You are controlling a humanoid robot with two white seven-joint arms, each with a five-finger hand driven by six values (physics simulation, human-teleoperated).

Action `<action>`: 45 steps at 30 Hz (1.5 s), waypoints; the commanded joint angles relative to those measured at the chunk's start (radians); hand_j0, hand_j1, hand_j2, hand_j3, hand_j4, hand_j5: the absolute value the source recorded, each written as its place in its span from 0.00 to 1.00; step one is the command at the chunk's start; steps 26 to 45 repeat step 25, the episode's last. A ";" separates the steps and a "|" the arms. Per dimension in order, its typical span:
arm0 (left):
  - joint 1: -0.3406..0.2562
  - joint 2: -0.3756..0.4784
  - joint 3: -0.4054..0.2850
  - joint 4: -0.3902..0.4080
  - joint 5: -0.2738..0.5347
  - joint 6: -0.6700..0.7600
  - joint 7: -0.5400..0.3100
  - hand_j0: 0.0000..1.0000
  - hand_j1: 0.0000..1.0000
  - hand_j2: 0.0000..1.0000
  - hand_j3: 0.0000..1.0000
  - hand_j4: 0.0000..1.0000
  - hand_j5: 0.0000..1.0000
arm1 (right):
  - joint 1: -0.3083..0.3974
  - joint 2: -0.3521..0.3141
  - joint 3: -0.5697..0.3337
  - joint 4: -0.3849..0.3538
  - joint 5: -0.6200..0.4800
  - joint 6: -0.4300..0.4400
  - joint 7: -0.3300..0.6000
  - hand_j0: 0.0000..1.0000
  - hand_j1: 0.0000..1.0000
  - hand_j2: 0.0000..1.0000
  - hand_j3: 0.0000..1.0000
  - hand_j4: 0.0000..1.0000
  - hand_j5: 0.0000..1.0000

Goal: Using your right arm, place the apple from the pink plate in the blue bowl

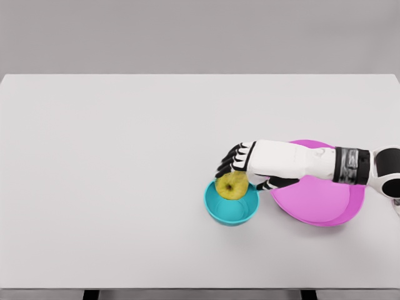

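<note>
From your head view, you see the right hand (240,167) reaching in from the 3 o'clock edge, its white forearm stretched across the pink plate (325,209) and its dark fingers (228,164) curled over the top of the yellow-green apple (232,185). The apple sits at the mouth of the blue bowl (231,209), against the bowl's 12 o'clock rim, and the fingers close over its upper side while the thumb lies at about 4 o'clock of it, so you can take the hand as gripping the apple; whether the fruit already rests on the bowl's floor you cannot tell. The apple is nearly round, so it shows no clear long axis, and a small dark mark on its upper face looks like the stem or the dimple, turned up toward you. The bowl is teal-blue, upright, and stands at 9 o'clock of the plate, just beside it, rims close or touching; the thumb hides the spot. The plate holds nothing that you can see, though the forearm covers its 12 o'clock part. Both stand on a white table (125,175), right of centre and toward its near edge. No brand, label or writing is readable on anything here. Your left arm does not show.
</note>
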 commanded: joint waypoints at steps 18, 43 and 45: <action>0.000 0.000 0.000 -0.002 0.001 -0.001 0.000 1.00 1.00 1.00 1.00 1.00 1.00 | 0.005 -0.117 -0.181 0.007 -0.010 0.003 0.000 1.00 1.00 1.00 1.00 1.00 1.00; -0.006 0.000 0.001 -0.002 0.001 -0.002 0.005 1.00 1.00 1.00 1.00 1.00 1.00 | 0.054 -0.146 -0.235 0.009 -0.011 0.003 0.000 1.00 1.00 1.00 1.00 1.00 1.00; -0.006 0.000 0.001 -0.002 0.001 -0.002 0.005 1.00 1.00 1.00 1.00 1.00 1.00 | 0.054 -0.146 -0.235 0.009 -0.011 0.003 0.000 1.00 1.00 1.00 1.00 1.00 1.00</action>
